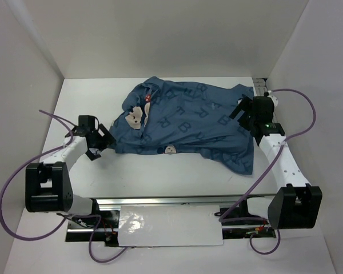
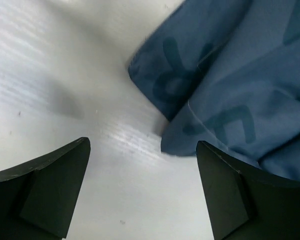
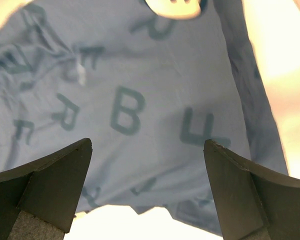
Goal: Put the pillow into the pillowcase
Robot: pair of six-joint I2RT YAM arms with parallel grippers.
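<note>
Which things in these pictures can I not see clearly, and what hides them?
Top view: the soft white pillow is not visible; the blue letter-printed fabric pillowcase may be covering it.
Left wrist view: only a corner of the pillowcase shows; the frame edge cuts the rest.
Right wrist view: a pale cartoon face is cut by the top edge.

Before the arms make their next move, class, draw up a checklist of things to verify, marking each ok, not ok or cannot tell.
1. Left hand open and empty: ok.
2. Right hand open and empty: ok.
3. Pillowcase lying wholly on the table: ok.
4. Pillow fully inside the pillowcase: cannot tell; no white cushion shows in any view.
5. Pillowcase smoothed flat: not ok; it is rumpled, and its near right corner trails out.
</note>
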